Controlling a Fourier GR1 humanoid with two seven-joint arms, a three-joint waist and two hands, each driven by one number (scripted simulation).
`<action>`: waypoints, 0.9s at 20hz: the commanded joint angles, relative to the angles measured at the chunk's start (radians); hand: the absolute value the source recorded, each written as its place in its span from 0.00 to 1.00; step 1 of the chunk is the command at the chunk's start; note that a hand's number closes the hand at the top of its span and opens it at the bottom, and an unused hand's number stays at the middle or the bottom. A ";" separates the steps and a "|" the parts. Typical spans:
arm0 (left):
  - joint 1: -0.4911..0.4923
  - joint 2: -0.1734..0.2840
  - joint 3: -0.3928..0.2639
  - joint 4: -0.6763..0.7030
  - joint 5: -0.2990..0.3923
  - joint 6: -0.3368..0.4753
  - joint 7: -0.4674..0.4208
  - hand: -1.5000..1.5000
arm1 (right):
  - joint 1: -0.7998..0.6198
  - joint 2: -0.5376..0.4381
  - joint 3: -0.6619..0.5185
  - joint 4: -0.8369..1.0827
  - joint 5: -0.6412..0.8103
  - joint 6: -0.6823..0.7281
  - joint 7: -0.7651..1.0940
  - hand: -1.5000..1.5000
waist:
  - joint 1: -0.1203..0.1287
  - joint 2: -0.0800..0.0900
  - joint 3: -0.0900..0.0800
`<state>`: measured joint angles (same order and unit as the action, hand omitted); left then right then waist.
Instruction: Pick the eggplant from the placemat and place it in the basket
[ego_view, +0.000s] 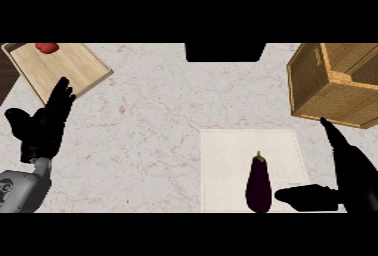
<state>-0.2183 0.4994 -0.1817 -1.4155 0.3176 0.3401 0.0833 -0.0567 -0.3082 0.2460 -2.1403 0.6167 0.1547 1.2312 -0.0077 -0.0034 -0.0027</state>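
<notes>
Purple eggplant (258, 184) lies on the white placemat (229, 150), just left of the open right robot hand (347, 175), not yet gripped. Its smooth, round body may roll away if the thumb pushes it sideways. Farther off, the basket (332, 85) waits; the left robot hand (44, 125) rests open.

A pale marbled counter (148, 130) is seen carrying a wooden cutting board (63, 67) at upper left, a dark block (224, 52) at the top edge centre, a wicker basket (332, 87) at upper right, and a white placemat (229, 165) laid flat at lower right of centre.
</notes>
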 joint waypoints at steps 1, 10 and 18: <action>0.014 -0.034 0.001 0.028 -0.021 -0.013 -0.048 0.50 | -0.013 0.056 0.024 0.022 0.053 0.033 0.182 0.00 | 0.006 0.004 0.002; 0.063 -0.037 0.042 -0.061 -0.055 -0.030 0.020 0.50 | 0.155 0.174 0.083 0.129 0.239 -0.097 -0.077 0.00 | 0.008 0.003 0.003; -0.023 -0.095 0.095 0.005 -0.107 -0.064 0.045 0.50 | 0.182 0.242 0.105 0.117 0.359 -0.103 -0.111 0.00 | 0.005 0.003 0.003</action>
<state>-0.2201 0.4337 -0.1073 -1.4204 0.2415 0.2839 0.1120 0.1504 -0.0998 0.3549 -2.0228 0.9430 0.0472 1.0548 -0.0035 -0.0005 0.0001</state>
